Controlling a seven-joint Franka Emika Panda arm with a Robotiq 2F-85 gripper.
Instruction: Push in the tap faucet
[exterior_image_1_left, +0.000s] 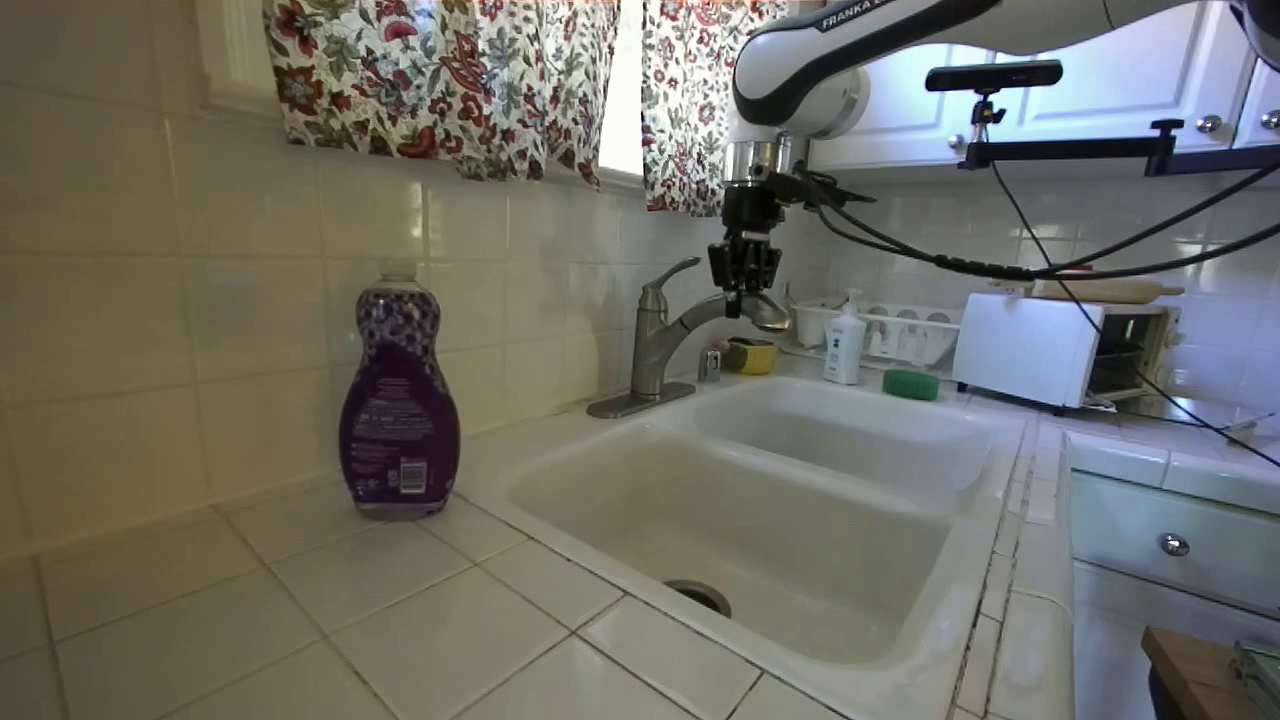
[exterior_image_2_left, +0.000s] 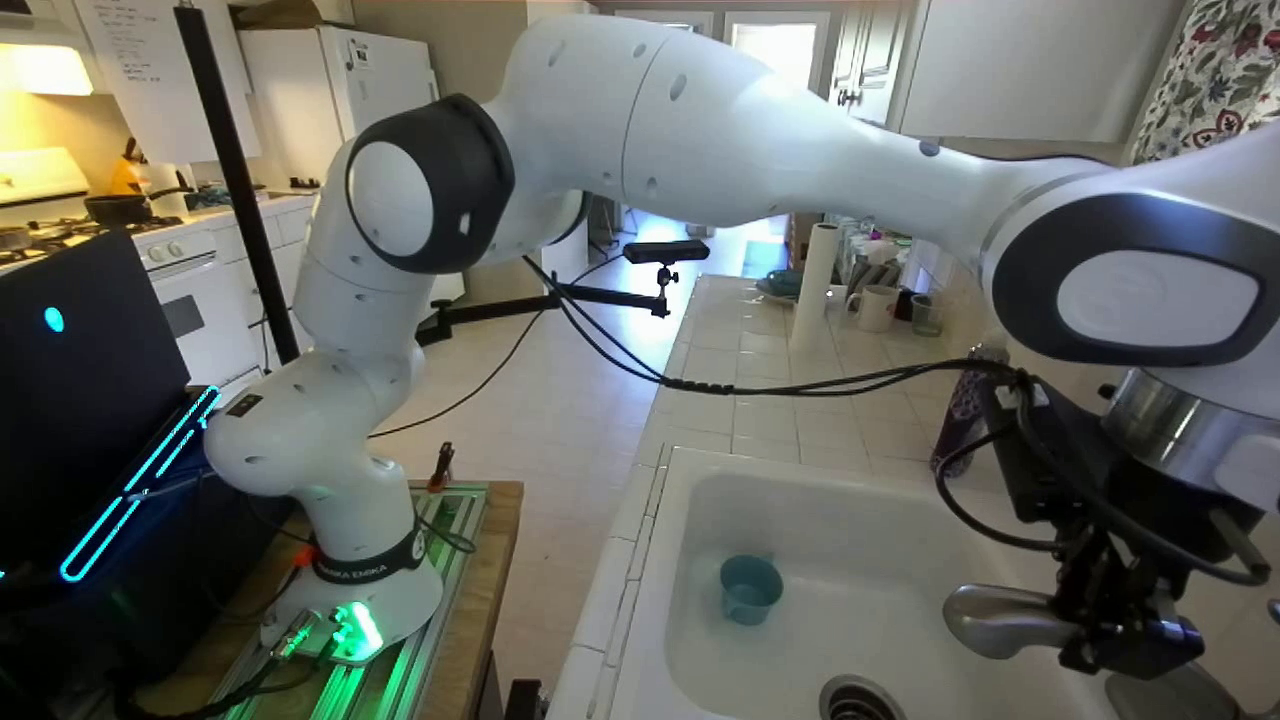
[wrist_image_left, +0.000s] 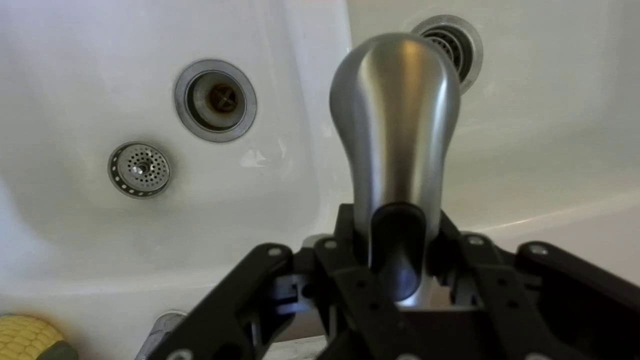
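The tap faucet (exterior_image_1_left: 652, 350) is brushed silver and stands at the back of the sink, with its lever handle (exterior_image_1_left: 668, 275) raised. Its curved spout points out over the sink. My gripper (exterior_image_1_left: 735, 303) points down on the spout, just behind its rounded end. In the wrist view the spout head (wrist_image_left: 400, 125) runs between the two black fingers (wrist_image_left: 395, 227), which press close against both its sides. In an exterior view the spout tip (exterior_image_2_left: 1005, 620) sticks out from the gripper (exterior_image_2_left: 1125, 640), which hides the part behind it.
The double sink (exterior_image_1_left: 730, 480) lies below. A purple soap bottle (exterior_image_1_left: 400, 420) stands on the near counter. A white pump bottle (exterior_image_1_left: 845, 345), green sponge (exterior_image_1_left: 910, 384), yellow sponge (exterior_image_1_left: 752, 357) and dish rack (exterior_image_1_left: 905, 335) are behind the sink. A blue cup (exterior_image_2_left: 750, 590) is in one basin.
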